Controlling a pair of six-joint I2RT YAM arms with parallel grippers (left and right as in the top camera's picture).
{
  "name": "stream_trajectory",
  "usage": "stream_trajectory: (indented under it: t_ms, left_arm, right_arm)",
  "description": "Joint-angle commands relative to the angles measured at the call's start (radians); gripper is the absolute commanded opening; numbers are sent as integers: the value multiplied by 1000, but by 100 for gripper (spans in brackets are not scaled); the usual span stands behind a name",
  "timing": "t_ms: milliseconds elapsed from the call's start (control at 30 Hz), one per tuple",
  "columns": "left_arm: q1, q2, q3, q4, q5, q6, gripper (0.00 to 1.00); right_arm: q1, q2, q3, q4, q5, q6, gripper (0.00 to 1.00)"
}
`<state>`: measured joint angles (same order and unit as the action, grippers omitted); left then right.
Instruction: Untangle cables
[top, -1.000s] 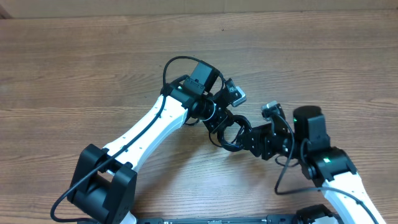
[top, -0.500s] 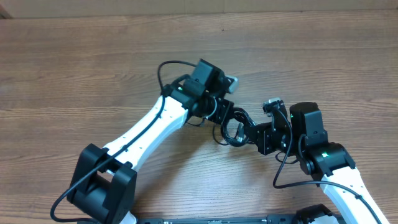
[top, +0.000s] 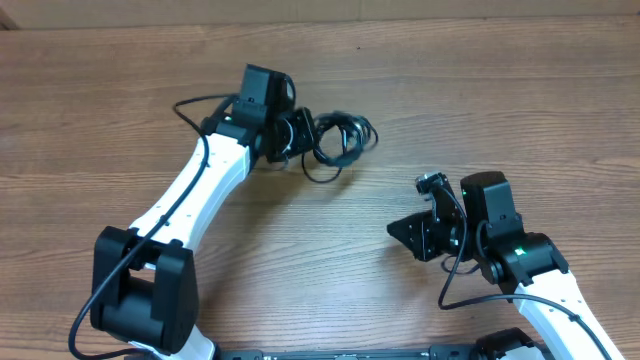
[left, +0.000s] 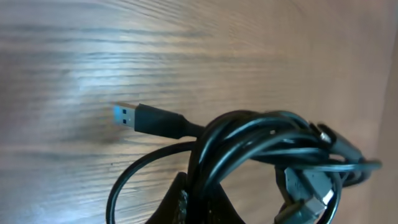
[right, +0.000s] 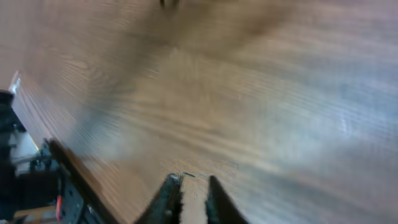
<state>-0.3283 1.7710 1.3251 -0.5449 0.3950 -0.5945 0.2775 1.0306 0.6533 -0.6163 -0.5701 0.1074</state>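
The left gripper (top: 303, 140) sits in the upper middle of the overhead view, pointing toward the right of the frame, and it is clamped on the cables (top: 340, 138). In the left wrist view the black bundle (left: 267, 149) runs down into the dark finger at the bottom edge. Several loops are stacked together there, and a single thin strand curves out to the lower left. One USB plug (left: 127, 115) with a blue insert sticks out from the bundle toward the left of that view. From above, the loops fan out to the right of the fingers and one loose loop hangs below them. The bundle hangs from the fingers, held up off the table (top: 500, 100). The left arm (top: 200, 190) stretches its white link diagonally from its base at the lower left up to the black wrist.

The right gripper (top: 400, 228) is at the lower right, well apart from the cables, pointing left toward the centre of the frame. In the right wrist view (right: 193, 199) its fingertips (right: 171, 199) are drawn almost together. Only a thin sliver of blurred wood shows between them, and they grip nothing. The right arm (top: 530, 265) comes in from the lower right corner and bends at its black wrist.
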Motion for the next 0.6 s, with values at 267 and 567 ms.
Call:
stream_trajectory:
  t_ms: [267, 567]
  left_arm:
    - [-32, -19, 21, -125, 162, 744, 4]
    - [-33, -19, 21, -122, 374, 759, 4]
  right_arm:
    - [5, 13, 0, 275, -7, 25, 69]
    - [26, 125, 0, 339, -92, 23, 65]
